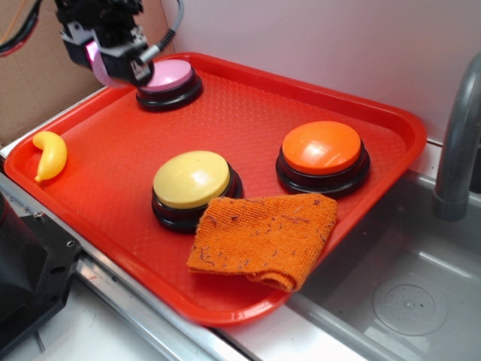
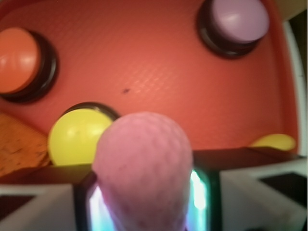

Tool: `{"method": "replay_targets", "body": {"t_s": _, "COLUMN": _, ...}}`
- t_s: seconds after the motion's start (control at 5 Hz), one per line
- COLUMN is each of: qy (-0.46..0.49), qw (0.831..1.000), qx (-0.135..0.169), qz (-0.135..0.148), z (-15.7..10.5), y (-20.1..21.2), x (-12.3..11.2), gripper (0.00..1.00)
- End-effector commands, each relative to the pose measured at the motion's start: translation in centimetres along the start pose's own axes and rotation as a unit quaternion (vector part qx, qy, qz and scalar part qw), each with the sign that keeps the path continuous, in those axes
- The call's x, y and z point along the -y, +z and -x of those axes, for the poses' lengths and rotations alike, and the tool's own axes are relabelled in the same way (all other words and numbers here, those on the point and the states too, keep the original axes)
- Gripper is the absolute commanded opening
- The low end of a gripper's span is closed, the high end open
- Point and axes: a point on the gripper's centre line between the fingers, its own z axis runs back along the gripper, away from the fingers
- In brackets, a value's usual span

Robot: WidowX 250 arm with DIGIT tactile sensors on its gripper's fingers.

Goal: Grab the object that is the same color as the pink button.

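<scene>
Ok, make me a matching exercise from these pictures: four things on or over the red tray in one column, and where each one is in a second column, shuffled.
Things:
1. pink ball
2. orange cloth
3. yellow banana
4. pink button

Places:
A. at the tray's far corner, just beside the gripper
B. held in the gripper, raised above the tray
C. alone near the tray's left edge
D. lying at the near edge, against the yellow button, in front of the orange button

Pairs: 1-B, 2-D, 3-C, 4-A
</scene>
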Motion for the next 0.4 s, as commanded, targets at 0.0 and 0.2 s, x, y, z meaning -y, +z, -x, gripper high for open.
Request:
{"method": "replay_targets", "body": {"t_s": 0.0, "qy": 0.062, "qw": 0.996, "qx": 0.047, "qz": -0.035, "z": -0.54, "y": 2.67, "x": -3.41, "gripper": 0.0}}
{"method": "replay_targets", "body": {"t_s": 0.2, "qy": 0.09, "qw": 0.993, "qx": 0.064, "qz": -0.039, "z": -0.66, "y": 2.14, "x": -4.19, "gripper": 0.0}}
